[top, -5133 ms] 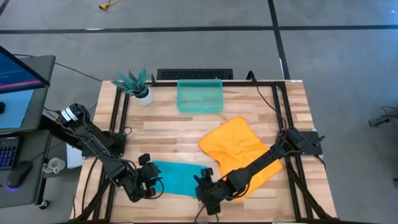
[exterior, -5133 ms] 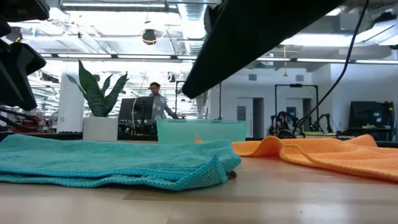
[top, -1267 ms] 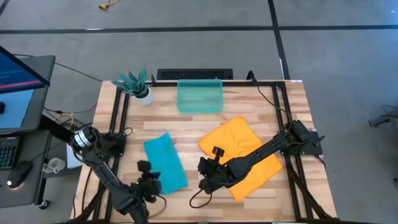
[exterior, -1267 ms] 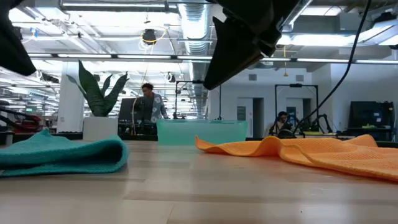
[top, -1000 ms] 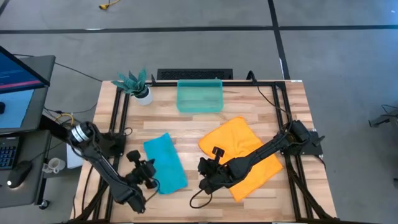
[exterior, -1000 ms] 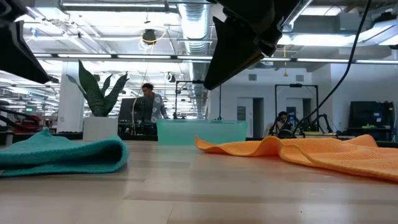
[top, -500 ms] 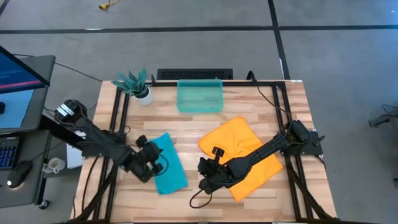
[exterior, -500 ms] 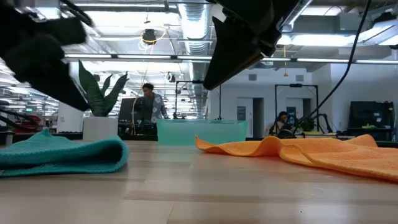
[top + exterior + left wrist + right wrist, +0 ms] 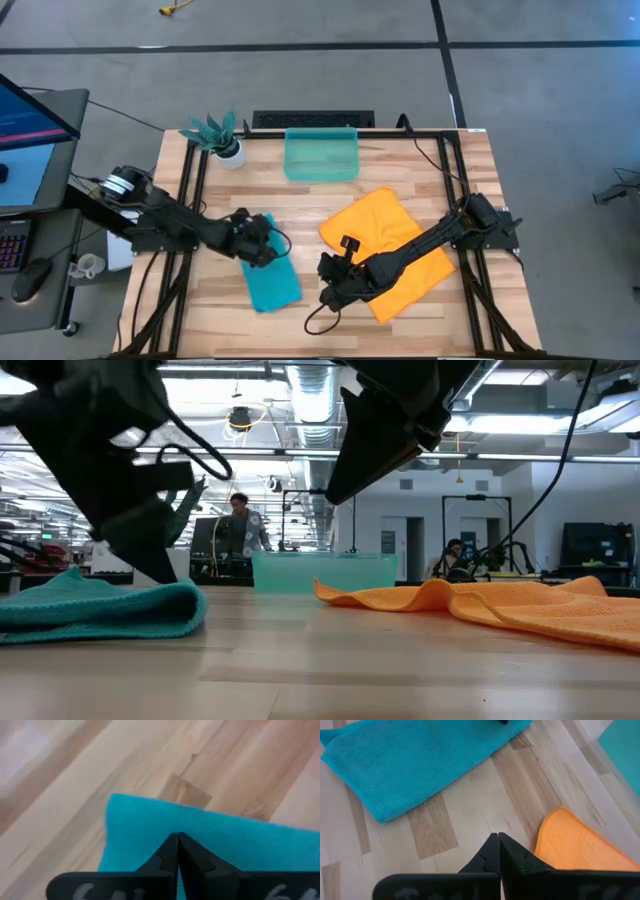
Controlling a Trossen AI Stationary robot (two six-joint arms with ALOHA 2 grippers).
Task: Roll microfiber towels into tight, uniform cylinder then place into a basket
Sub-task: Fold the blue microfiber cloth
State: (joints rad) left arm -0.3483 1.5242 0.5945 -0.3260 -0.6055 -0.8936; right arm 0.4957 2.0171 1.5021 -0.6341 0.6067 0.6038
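Wooden slatted table (image 9: 300, 195) has free boards between both cloths.
Left gripper (image 9: 262, 243), jaws shut, empty, has moved onto folded teal-blue microfiber towel (image 9: 272, 272); right gripper (image 9: 329, 283), shut, empty, at 3 o'clock.

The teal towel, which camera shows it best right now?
The high view: the teal towel lies folded on the table, partly under the left tool. The right wrist view shows much of it flat, the left wrist view only one end, and the low view just its folded edge.
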